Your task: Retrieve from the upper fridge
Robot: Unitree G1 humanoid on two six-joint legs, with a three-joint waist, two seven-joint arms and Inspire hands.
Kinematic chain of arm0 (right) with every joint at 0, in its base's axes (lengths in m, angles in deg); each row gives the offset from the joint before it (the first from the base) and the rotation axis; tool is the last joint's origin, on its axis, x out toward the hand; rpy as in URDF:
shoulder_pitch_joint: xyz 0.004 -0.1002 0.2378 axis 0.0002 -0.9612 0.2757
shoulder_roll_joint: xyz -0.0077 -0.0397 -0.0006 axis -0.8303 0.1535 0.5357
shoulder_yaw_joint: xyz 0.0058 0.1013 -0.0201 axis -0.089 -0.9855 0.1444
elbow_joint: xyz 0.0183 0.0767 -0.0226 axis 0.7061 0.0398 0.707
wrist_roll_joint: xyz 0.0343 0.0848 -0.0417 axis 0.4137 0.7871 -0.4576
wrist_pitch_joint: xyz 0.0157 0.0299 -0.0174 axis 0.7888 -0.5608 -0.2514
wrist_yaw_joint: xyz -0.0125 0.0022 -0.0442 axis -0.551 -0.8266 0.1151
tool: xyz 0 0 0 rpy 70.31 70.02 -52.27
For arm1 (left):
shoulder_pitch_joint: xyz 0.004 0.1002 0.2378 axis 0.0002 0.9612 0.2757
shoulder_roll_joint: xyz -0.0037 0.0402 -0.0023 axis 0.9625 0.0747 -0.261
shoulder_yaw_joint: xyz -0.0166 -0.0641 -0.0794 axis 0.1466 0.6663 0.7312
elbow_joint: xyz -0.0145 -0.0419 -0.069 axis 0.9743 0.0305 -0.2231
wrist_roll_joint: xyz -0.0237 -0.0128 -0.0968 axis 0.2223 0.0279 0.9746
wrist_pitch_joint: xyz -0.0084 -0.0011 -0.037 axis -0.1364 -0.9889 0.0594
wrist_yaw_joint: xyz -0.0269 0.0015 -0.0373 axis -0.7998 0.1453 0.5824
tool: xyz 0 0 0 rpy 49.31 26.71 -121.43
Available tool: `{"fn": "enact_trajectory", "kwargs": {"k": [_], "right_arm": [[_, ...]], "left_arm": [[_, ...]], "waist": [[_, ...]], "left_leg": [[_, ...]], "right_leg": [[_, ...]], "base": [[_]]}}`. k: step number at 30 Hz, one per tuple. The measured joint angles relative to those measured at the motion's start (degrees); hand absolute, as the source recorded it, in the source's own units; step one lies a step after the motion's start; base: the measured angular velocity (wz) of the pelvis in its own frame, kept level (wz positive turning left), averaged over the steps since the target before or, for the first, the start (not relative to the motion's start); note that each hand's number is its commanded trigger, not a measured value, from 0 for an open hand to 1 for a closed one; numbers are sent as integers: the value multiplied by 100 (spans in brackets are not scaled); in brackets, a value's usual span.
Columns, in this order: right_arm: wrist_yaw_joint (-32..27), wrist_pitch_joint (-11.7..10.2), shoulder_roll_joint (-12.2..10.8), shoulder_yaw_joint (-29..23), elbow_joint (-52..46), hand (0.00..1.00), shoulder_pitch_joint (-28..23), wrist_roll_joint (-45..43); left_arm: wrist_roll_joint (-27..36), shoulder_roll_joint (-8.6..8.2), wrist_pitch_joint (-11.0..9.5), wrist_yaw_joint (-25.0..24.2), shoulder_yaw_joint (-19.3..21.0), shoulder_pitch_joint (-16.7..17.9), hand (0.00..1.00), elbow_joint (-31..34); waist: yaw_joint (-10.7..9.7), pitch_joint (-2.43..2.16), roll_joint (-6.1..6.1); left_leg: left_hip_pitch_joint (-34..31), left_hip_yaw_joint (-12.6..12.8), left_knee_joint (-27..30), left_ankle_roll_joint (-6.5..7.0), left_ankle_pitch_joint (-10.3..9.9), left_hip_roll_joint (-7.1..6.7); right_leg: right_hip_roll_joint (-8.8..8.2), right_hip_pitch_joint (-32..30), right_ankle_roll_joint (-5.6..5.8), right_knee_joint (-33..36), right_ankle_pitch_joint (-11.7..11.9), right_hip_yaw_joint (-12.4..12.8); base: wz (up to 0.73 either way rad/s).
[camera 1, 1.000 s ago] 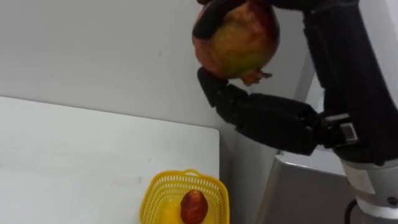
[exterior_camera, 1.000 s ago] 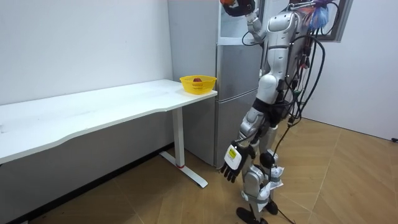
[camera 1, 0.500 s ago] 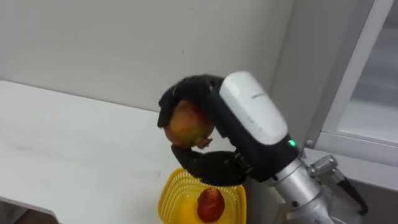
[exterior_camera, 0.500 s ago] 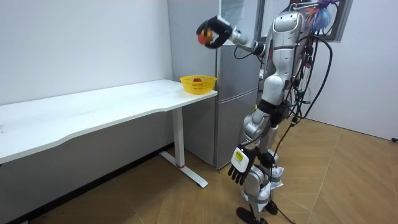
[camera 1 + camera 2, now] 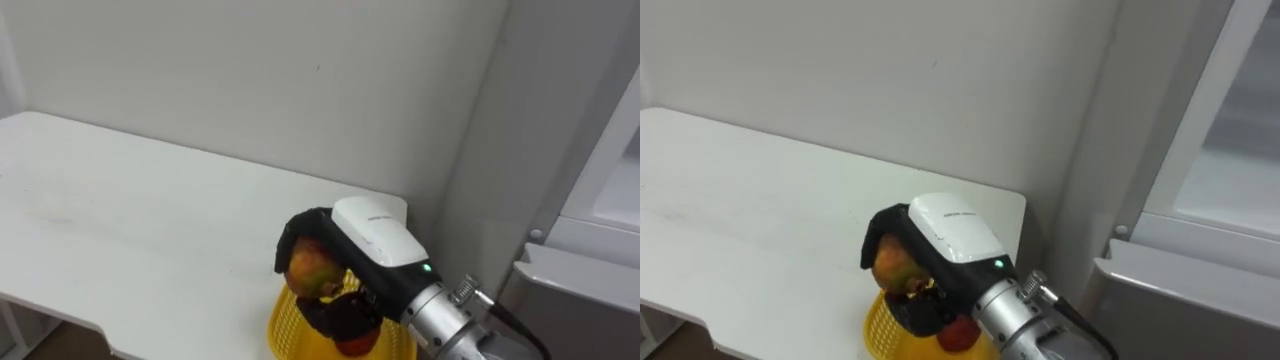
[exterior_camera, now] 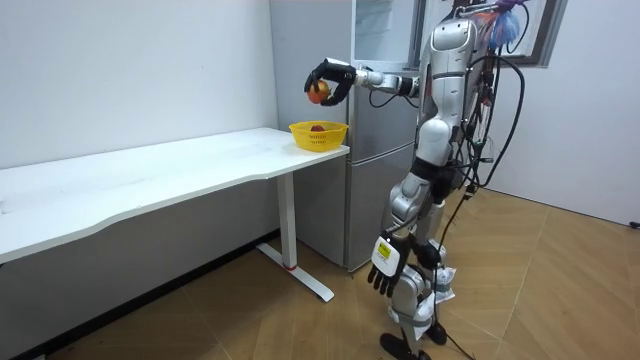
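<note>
My right hand [image 5: 368, 236] is shut on a red and yellow round fruit [image 5: 311, 271], fingers and thumb curled round it. It holds the fruit just above the yellow mesh basket [image 5: 285, 321] at the table's right end. A red fruit [image 5: 959, 335] lies in that basket, partly hidden by the hand. In the room view the right arm reaches out level from the shoulder, with the hand [image 6: 330, 78] and fruit [image 6: 318, 93] over the basket [image 6: 318, 134]. My left hand [image 6: 384, 264] hangs low beside my leg, fingers relaxed.
The white table [image 5: 130, 220] runs to the left along the wall. The grey fridge [image 6: 380, 130] stands right beside the table's end, its upper compartment [image 6: 384, 28] open. I stand upright on the wooden floor in front of the fridge.
My right hand has come down from the upper fridge's height with the fruit and now holds it just over the basket. The eye views have swung towards the table.
</note>
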Motion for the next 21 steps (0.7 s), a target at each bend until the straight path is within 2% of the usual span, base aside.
{"fn": "enact_trajectory", "kwargs": {"k": [11, 16, 17, 18, 19, 21], "right_arm": [[26, 116, -18, 47, 912, 100, -9, -76], [25, 117, -18, 48, 915, 100, -9, -81], [25, 117, -18, 49, 915, 90, -9, -80], [25, 114, -20, 50, 915, 31, -9, -82], [25, 113, -20, 49, 915, 0, -9, -82], [25, 113, -19, 49, 915, 0, -9, -81]], "left_arm": [[-29, 3, 0, -45, -8, 29, 0, 58], [-29, 4, -1, -102, -11, 29, 0, 146], [-29, 6, -4, -102, -11, 25, 0, 152], [-32, 8, -4, -107, -10, 26, 0, 151], [-32, 8, -4, -115, -9, 28, 0, 151], [-32, 9, -4, -155, -10, 30, 0, 151]], "waist": [[17, -36, -78], [16, -29, -97], [21, -27, -102], [20, -25, -104], [20, -25, -105], [20, -22, -101]], "left_leg": [[-86, -19, 29, -3, 0, -4], [-95, -20, 50, -3, 0, -8], [-95, -22, 51, -3, 0, -8], [-96, -22, 52, -3, 0, -8], [-96, -22, 52, -3, 0, -8], [-100, -25, 52, -3, 0, -8]], "right_leg": [[-4, 1, 0, 2, 0, -15], [-6, 2, -3, 5, 2, -14], [-6, 3, -3, 6, 2, -15], [-5, 3, -3, 6, 2, -15], [-6, 3, -3, 6, 2, -16], [-6, 3, -3, 5, 2, -20]], "base": [[1], [0], [0], [0], [0], [0]]}}
